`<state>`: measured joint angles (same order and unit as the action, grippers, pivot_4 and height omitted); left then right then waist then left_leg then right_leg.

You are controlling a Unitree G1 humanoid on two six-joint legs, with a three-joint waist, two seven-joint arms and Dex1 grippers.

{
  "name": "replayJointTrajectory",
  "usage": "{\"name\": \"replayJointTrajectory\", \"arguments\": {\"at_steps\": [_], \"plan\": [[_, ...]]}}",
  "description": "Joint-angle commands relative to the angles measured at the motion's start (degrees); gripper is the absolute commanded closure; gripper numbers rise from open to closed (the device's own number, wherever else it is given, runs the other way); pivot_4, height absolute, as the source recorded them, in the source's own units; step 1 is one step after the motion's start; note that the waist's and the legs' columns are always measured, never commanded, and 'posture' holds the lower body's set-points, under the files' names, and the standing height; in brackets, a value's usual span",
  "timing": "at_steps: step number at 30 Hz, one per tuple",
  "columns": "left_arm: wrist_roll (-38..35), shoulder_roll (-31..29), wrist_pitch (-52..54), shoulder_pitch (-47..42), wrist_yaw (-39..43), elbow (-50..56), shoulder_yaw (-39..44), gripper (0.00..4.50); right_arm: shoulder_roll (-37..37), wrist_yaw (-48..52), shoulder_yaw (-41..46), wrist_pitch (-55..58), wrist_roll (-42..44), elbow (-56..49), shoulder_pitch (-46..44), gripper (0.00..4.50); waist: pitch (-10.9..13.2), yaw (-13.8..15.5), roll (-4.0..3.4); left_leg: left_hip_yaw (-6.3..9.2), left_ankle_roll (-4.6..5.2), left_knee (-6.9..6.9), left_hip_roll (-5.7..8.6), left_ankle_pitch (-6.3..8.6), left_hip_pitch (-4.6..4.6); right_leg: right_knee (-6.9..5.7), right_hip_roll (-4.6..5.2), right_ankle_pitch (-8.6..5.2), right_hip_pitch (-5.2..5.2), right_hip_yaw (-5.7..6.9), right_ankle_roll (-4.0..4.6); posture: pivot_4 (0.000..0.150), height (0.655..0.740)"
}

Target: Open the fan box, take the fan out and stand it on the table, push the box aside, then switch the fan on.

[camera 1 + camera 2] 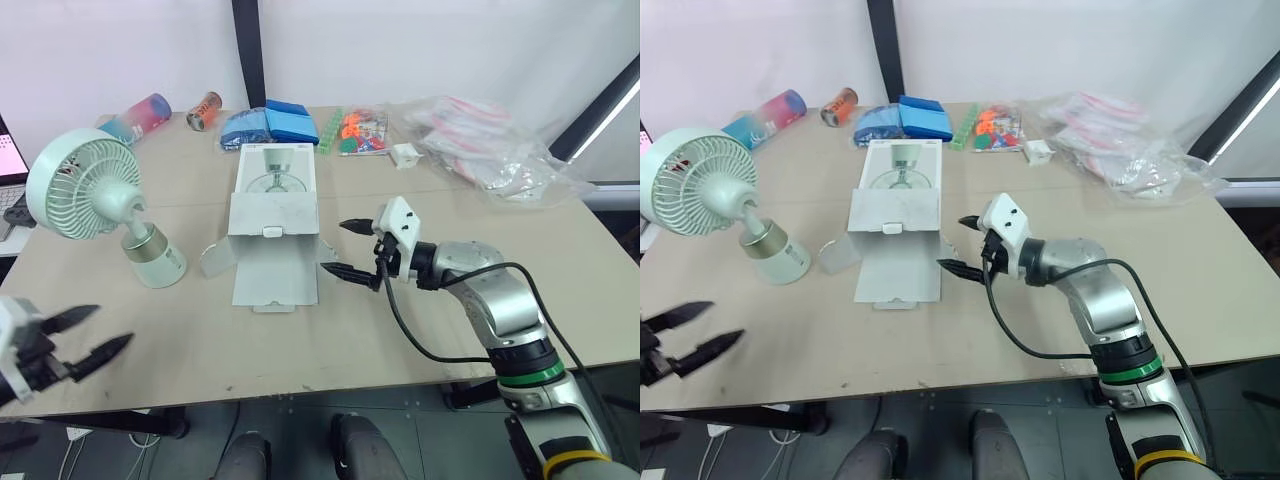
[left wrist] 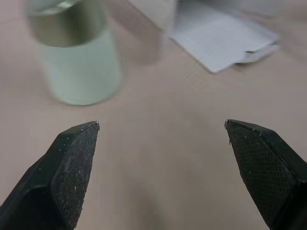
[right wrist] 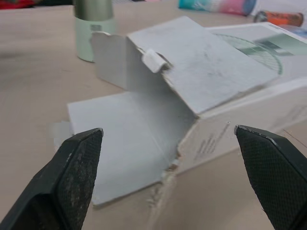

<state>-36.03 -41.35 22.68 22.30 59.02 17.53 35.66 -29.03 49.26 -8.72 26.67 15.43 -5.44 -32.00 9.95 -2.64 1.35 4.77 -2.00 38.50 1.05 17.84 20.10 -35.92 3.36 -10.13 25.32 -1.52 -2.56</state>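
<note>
Out of its packaging and upright on the tan tabletop: pale green desk fan with round grille and cylindrical base, over on the robot's left, grille head tilted back a little. Just to its right, lying flat, white cardboard fan box with a fan pictured on top, near end open, flaps splayed out onto the table, one small side flap pointing toward the fan's base. Right gripper hovering at the box's right edge beside the opened end, black fingers spread wide apart, nothing between them; touching the cardboard or not, impossible to tell. From the right wrist, a straight look at that open end: lid tab folded over, ragged torn cardboard at the near corner. Left gripper low at the near left edge of the table, fingers likewise parted and empty, well short of the fan's base, bare tabletop in between. Along the far edge: pink-and-blue tumbler on its side, small orange can lying near it, blue packets, crumpled clear plastic bags off to the far right.
</note>
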Motion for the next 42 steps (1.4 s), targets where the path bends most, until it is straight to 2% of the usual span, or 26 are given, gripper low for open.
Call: {"name": "replayJointTrajectory", "arguments": {"at_steps": [1,7,13,22,27,29,31,33,34,35,36,42], "plan": [[-2.5,1.8,-0.1,-1.1,-2.3,7.4,-2.4,0.03,0.6,-3.3,0.5,3.2,-0.6,-3.5,-1.2,0.00,0.0,0.1,0.01,0.01,0.00,0.01,0.01,0.00,0.00,-0.01,0.01,0.00,-0.02,0.00,0.00,0.150,0.7400],[0.2,4.8,-1.5,-4.9,-6.6,11.2,-10.1,0.03,2.9,-8.5,-1.4,10.8,-2.2,-5.7,-3.0,0.00,0.0,-0.1,0.01,0.00,0.00,0.02,0.02,0.00,-0.03,-0.02,0.00,0.00,-0.03,-0.02,0.00,0.150,0.7400],[4.6,6.9,-5.8,-5.8,-7.8,9.8,-15.4,0.03,7.0,-13.6,-3.8,18.3,-3.9,-3.3,-7.7,0.00,0.0,-0.1,0.01,-0.02,0.01,0.02,0.02,0.00,-0.03,-0.01,-0.02,0.00,-0.01,-0.05,0.01,0.150,0.7400],[6.4,8.5,-8.7,-5.3,-9.0,8.5,-17.4,0.03,13.0,-21.3,-6.2,29.2,-6.7,1.2,-12.8,0.00,0.0,-0.1,0.00,0.02,0.01,0.00,0.03,0.01,0.00,0.01,-0.01,-0.02,-0.01,-0.03,0.03,0.150,0.7400],[7.5,9.4,-10.0,-4.3,-9.5,8.4,-18.1,0.03,15.4,-26.0,-5.3,30.4,-9.1,7.3,-14.8,0.00,0.0,-0.1,-0.01,0.01,0.01,0.01,0.03,0.01,-0.01,-0.01,-0.02,-0.01,-0.01,-0.03,0.03,0.150,0.7400],[7.7,9.5,-10.5,-4.2,-9.7,8.2,-18.4,0.00,16.3,-27.4,-4.1,30.3,-9.4,9.1,-15.8,1.09,0.0,-0.1,-0.01,0.00,0.01,0.00,0.03,0.01,-0.01,-0.01,-0.02,-0.01,0.00,-0.03,0.03,0.150,0.7400],[8.0,9.7,-10.9,-4.0,-9.9,8.0,-18.7,0.00,17.1,-28.6,-2.9,30.4,-9.5,10.5,-16.7,1.40,0.0,-0.1,-0.01,0.01,0.01,-0.01,0.03,0.01,-0.01,-0.01,-0.03,-0.01,0.01,-0.03,0.03,0.150,0.7400],[8.1,9.7,-11.2,-3.9,-10.1,7.9,-19.0,0.00,17.5,-29.3,-2.4,30.3,-9.6,11.3,-17.0,2.06,0.0,-0.1,-0.02,0.00,0.01,-0.01,0.03,0.01,0.00,-0.01,-0.03,-0.01,0.01,-0.03,0.03,0.150,0.7400],[8.2,9.7,-11.3,-3.8,-10.1,7.8,-19.1,0.00,17.5,-29.3,-2.4,30.3,-9.6,11.5,-17.0,2.16,0.0,-0.1,-0.02,0.00,0.01,-0.01,0.03,0.01,-0.01,-0.01,-0.03,-0.01,0.01,-0.03,0.03,0.150,0.7400],[8.2,9.7,-11.4,-3.7,-10.2,7.8,-19.1,0.00,17.6,-29.4,-2.4,30.3,-9.6,11.6,-17.1,2.67,0.0,-0.1,-0.02,0.01,0.01,-0.01,0.03,0.01,-0.01,-0.01,-0.03,-0.01,0.01,-0.03,0.03,0.150,0.7400],[8.2,9.7,-11.5,-3.6,-10.2,7.7,-19.2,0.00,17.6,-29.5,-2.4,30.3,-9.7,11.6,-17.1,2.97,0.0,-0.1,-0.02,0.01,0.01,-0.01,0.03,0.01,-0.01,-0.01,-0.03,-0.01,0.01,-0.03,0.03,0.150,0.7400],[9.0,9.3,-12.6,-2.9,-9.7,6.6,-19.5,0.00,18.9,-31.5,-1.4,30.5,-10.0,11.7,-16.7,2.97,0.0,-0.1,-0.03,0.01,0.02,-0.02,0.03,0.01,-0.01,-0.01,-0.03,-0.02,0.01,-0.02,0.03,0.150,0.7400]]}}
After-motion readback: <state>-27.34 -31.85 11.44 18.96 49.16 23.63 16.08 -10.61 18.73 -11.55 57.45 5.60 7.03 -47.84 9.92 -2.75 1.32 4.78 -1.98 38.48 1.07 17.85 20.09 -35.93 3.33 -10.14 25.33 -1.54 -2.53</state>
